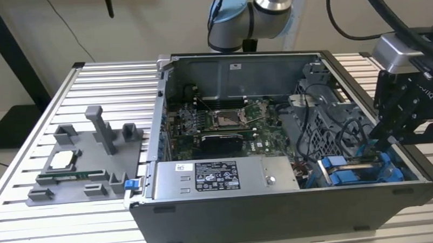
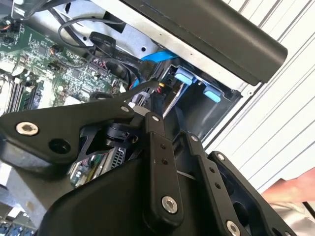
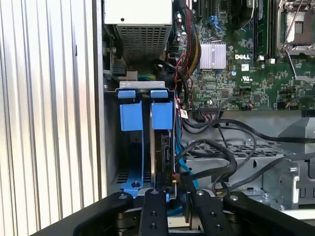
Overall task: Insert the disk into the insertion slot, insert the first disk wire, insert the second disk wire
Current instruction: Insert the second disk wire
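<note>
The disk [image 3: 162, 147] stands edge-on in the insertion slot [image 3: 142, 84] of the grey drive cage, and its blue carrier tab [image 3: 162, 114] is level with the neighbouring blue tab [image 3: 130, 115]. In the exterior view the disk [image 1: 353, 161] sits low in the cage at the case's right front corner. My gripper [image 3: 172, 189] is at the disk's cable end, with fingers spread apart over a small connector with red and yellow leads, a disk wire [image 3: 175, 180]. That wire end [image 2: 161, 83] sticks out past the gripper [image 2: 150, 91]. A blue cable [image 3: 183, 164] runs beside it. My gripper [image 1: 385, 142] reaches down into the cage.
Black cable bundles [image 3: 221, 152] lie over the perforated cage beside the slot. The green motherboard [image 1: 224, 121] fills the case's middle and the power supply [image 1: 218, 178] lies along its front. A grey parts fixture [image 1: 88, 164] stands on the slatted table at the exterior view's left.
</note>
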You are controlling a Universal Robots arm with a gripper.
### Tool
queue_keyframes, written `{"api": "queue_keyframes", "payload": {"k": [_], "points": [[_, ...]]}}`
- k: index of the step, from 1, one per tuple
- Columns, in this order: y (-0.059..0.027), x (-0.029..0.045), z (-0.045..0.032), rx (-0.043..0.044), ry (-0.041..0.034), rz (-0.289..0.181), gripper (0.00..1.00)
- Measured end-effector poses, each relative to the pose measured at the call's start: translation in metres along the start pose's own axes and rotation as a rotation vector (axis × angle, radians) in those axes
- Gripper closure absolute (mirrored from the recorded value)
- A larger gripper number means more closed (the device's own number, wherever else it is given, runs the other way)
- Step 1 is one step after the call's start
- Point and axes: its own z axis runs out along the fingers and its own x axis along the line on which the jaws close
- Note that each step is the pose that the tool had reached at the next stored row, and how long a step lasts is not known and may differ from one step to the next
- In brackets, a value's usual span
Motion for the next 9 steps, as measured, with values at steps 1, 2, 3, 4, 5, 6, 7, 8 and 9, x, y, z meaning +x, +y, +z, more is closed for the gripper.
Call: {"api": "queue_keyframes", "payload": {"k": [1,2,3,4,5,6,7,8,9], "points": [[0.0000,-0.0001,-0.0012,0.0000,0.0002,0.000,0.00],[0.0000,-0.0001,-0.0011,0.0000,-0.0001,0.000,0.00],[0.0000,-0.0002,-0.0011,-0.0001,-0.0002,0.000,0.00],[0.0000,-0.0002,-0.0011,0.0000,-0.0002,0.000,0.00],[0.0000,-0.0002,-0.0012,0.0000,-0.0001,0.000,0.00],[0.0000,-0.0005,-0.0012,0.0000,0.0000,0.000,0.00],[-0.0004,-0.0011,-0.0013,0.0000,0.0001,0.000,0.00],[-0.0009,-0.0018,-0.0011,-0.0001,0.0000,0.000,0.00],[-0.0015,-0.0027,-0.0010,0.0000,-0.0001,0.000,0.00]]}}
